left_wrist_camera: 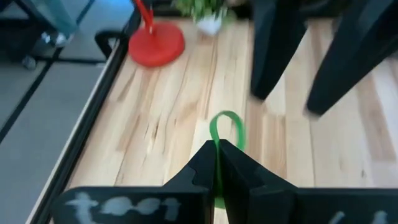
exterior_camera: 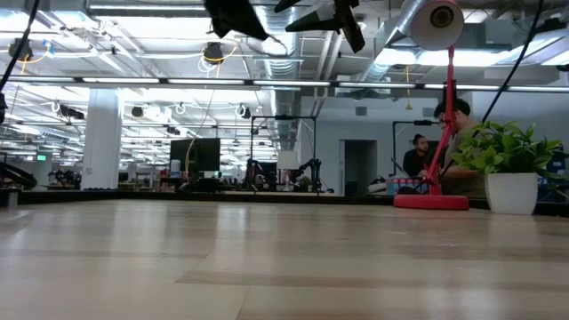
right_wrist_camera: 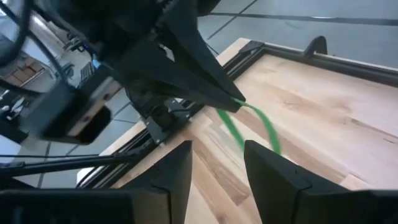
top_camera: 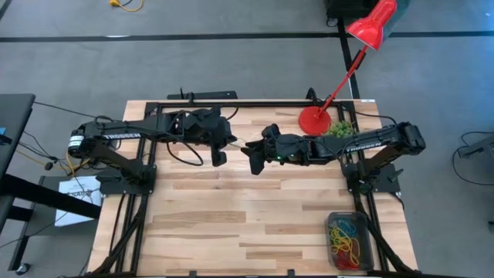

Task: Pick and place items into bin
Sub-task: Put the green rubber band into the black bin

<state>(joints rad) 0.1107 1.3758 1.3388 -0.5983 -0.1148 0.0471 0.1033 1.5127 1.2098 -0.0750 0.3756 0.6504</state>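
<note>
The left gripper, raised above the back middle of the pale wooden table, is clamped shut on 1 thin green rubber loop that sticks out past its tips. Just beside it, the right gripper faces it with its 2 fingers spread apart, holding nothing. The small dark grey translucent plastic bin, at the table's front right corner, holds many coloured loops.

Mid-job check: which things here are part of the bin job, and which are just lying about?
Job:
green loop, pinched in left hand
open right hand facing it
bin holding coloured loops

Lying about:
red lamp
potted plant
</note>
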